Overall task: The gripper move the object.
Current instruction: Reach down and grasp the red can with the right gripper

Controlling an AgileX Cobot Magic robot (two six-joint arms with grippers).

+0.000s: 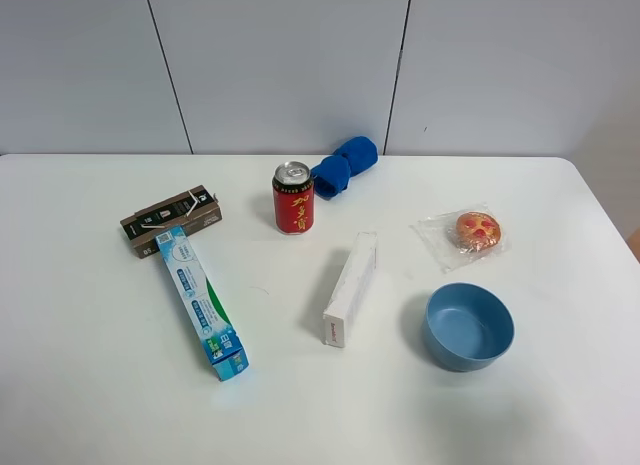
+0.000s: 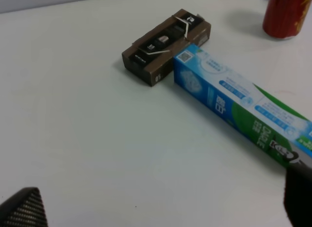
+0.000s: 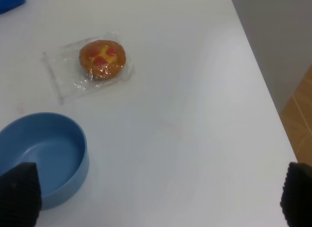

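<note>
The red can (image 1: 293, 198) stands upright on the far middle part of the white tabletop (image 1: 80, 385). A rolled blue cloth (image 1: 345, 165) lies just beside it, on its right.

The left tool (image 2: 158, 205) is wide: its 2 dark fingers (image 2: 19, 210) show at opposite edges of the wrist view and hold nothing. Before it, a brown box (image 2: 163, 46) touches the end of a long blue toothpaste box (image 2: 239, 102). The can (image 2: 287, 14) is well apart, beyond both boxes.

The right tool (image 3: 157, 195) is also wide and holds nothing. Near it are a blue bowl (image 3: 44, 154) and a wrapped round bun (image 3: 102, 58).

1 white box (image 1: 350, 288) lies flat between the toothpaste box and the bowl.
</note>
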